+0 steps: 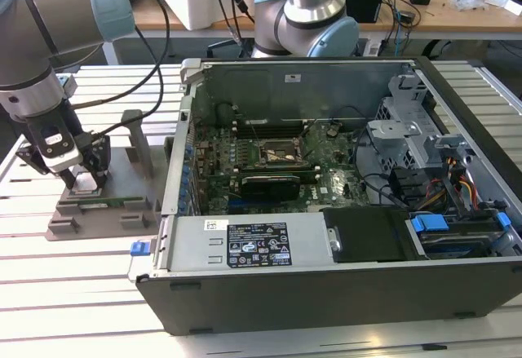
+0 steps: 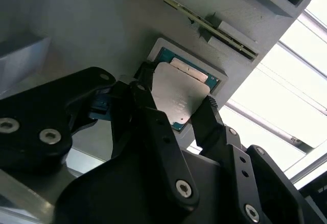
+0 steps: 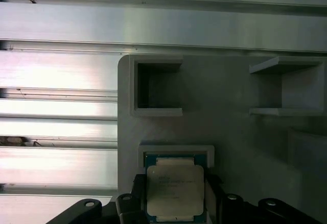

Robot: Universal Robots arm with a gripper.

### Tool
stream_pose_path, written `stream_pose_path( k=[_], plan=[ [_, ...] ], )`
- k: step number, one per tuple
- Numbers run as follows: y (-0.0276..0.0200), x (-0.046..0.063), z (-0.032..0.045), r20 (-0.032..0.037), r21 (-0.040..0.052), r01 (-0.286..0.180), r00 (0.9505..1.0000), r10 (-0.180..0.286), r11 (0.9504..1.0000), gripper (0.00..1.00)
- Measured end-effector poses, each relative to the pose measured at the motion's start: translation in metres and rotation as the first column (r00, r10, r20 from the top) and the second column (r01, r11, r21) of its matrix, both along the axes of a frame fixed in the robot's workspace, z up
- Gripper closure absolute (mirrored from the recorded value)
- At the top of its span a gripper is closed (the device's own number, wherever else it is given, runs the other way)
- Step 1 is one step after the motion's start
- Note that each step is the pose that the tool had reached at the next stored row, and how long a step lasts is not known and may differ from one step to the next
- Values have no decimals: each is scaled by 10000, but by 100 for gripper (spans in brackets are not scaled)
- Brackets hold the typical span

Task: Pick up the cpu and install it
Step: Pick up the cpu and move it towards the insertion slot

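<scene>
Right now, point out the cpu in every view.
Exterior view: hidden under the hand, over the grey holder at the exterior view's left.
Second wrist view: cpu in the holder's pocket, at the hand.
First wrist view: cpu in that same pocket.
Shared landmark: the grey holder.

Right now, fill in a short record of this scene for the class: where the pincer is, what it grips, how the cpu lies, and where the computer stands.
pincer: low over the grey holder, at the exterior view's left; jaws closed on two opposite edges of the cpu
cpu: silver top facing up, at its square recess in the holder
computer case: open, to the exterior view's right of the holder, motherboard exposed
task state: cpu not yet in the case
</scene>
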State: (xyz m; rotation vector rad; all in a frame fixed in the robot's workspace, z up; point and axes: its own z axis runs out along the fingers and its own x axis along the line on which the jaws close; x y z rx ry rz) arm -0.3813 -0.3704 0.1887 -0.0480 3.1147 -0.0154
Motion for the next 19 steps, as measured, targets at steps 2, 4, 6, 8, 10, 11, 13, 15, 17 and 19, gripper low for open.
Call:
stream_pose_path(
  k=[2,4,6,8,10,11,13,15,17,19],
  plan=[
    [0,1,8,7,0,0,10000,0,10000,46],
    [0,0,45,0,-3,0,10000,0,10000,46],
    [0,0,132,1,-3,0,10000,0,10000,46],
    [0,0,196,0,-3,0,10000,0,10000,46],
    [0,0,267,1,-3,1,10000,-1,10000,46],
    [0,0,288,1,-3,1,10000,-1,10000,46],
    [0,0,359,0,-3,1,10000,-1,10000,46],
    [0,0,393,0,-3,0,10000,0,10000,46],
    [0,0,461,0,-3,0,10000,0,10000,46],
    [0,0,519,1,-3,0,10000,0,10000,46]
  ],
)
